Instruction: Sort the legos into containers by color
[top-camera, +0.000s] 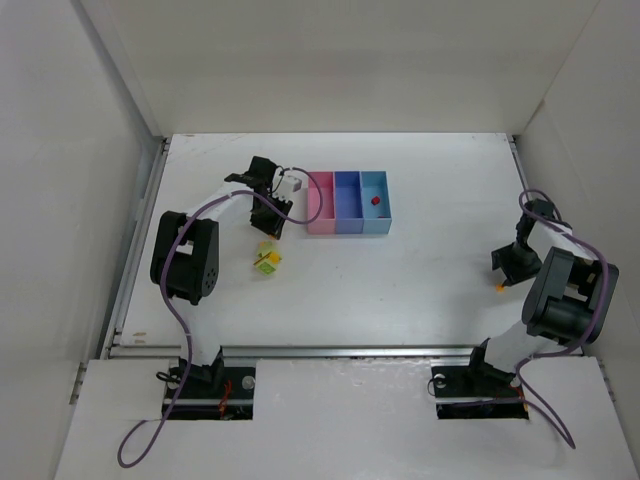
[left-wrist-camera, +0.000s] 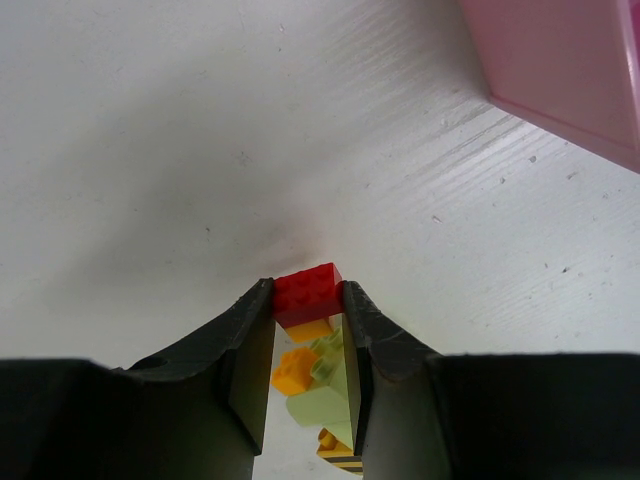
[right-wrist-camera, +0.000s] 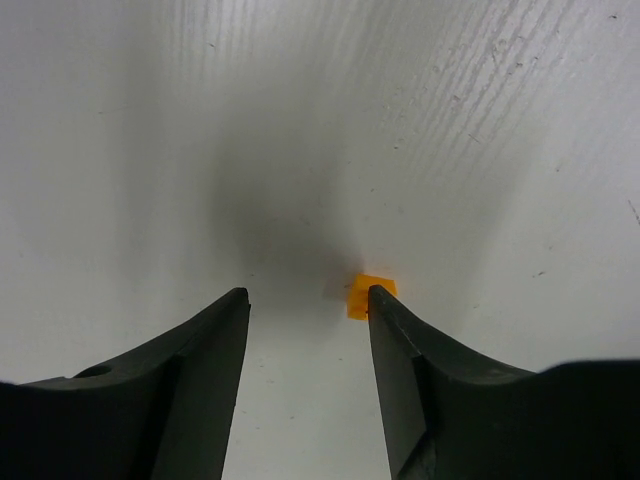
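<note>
My left gripper (left-wrist-camera: 306, 298) is shut on a red lego (left-wrist-camera: 310, 284) and holds it above the table, just left of the pink bin (left-wrist-camera: 560, 60). In the top view this gripper (top-camera: 268, 202) is beside the row of containers: pink (top-camera: 320, 203), purple-blue (top-camera: 347, 212) and light blue (top-camera: 384, 212). One red lego (top-camera: 375, 200) lies in the light blue bin. A small pile of lime green, yellow and orange legos (top-camera: 267, 260) lies below the left gripper and shows between its fingers (left-wrist-camera: 318, 385). My right gripper (right-wrist-camera: 305, 300) is open and low over the table. An orange lego (right-wrist-camera: 368, 295) lies at its right fingertip.
White walls enclose the table on the left, back and right. The orange lego (top-camera: 499, 287) lies near the right wall, close to the right arm's body (top-camera: 565, 295). The left arm's elbow (top-camera: 185, 258) stands left of the lego pile.
</note>
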